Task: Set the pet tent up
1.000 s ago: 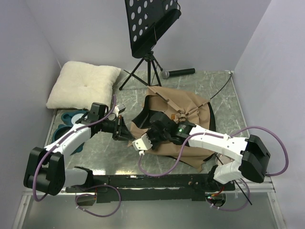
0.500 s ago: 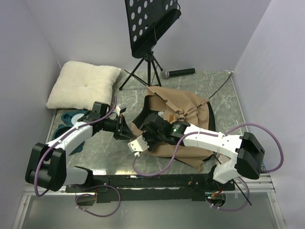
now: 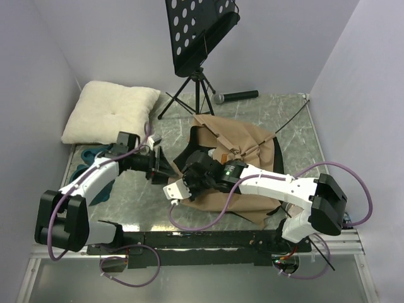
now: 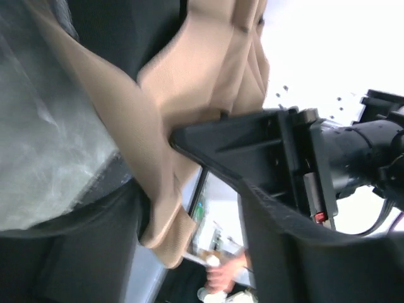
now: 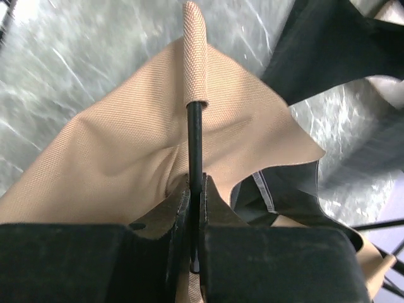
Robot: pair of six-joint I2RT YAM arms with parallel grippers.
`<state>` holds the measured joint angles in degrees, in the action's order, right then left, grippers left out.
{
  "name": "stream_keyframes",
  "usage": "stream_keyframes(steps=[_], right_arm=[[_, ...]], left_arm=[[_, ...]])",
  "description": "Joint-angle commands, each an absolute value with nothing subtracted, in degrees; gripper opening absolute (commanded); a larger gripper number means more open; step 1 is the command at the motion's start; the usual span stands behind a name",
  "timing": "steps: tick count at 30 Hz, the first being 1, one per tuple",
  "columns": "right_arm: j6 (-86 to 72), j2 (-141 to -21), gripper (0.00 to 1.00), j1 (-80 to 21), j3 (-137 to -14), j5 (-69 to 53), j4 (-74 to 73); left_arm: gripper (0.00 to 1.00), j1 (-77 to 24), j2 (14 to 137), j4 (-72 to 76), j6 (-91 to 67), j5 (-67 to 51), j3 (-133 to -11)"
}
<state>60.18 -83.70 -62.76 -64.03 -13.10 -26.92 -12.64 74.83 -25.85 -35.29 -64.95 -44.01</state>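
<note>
Got the pet tent (image 3: 243, 142) slumped in a crumpled tan heap mid-table (image 3: 252, 110), just in front of the music stand (image 3: 201, 31), with the cream pillow (image 3: 110, 112) well off at the far left; seeing the right gripper (image 5: 194, 189) pinched tight on the thin black pole (image 5: 194, 136) right below its tan sleeve (image 5: 195, 50); spotting the left gripper (image 3: 161, 167) with fingers spread apart at the tent's left edge, tan flap beside one finger; can't tell if touching.
</note>
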Motion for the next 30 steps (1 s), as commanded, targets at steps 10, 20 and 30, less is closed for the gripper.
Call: stream_keyframes(steps=[10, 20, 30], right_arm=[[55.2, -84.55, 0.0, -64.07, -66.18, -18.19, -21.8], [55.02, -85.43, 0.0, -65.13, -68.11, -18.02, -20.3], [52.91, -88.15, 0.0, -66.71, -71.01, -16.61, -19.51]], left_arm=[[0.78, 8.7, 68.11, -53.14, 7.76, -63.73, -63.79], [0.63, -2.95, 74.26, -60.12, 18.82, -52.82, -65.66], [0.61, -11.87, 78.92, -51.05, 8.69, -51.05, -61.43]])
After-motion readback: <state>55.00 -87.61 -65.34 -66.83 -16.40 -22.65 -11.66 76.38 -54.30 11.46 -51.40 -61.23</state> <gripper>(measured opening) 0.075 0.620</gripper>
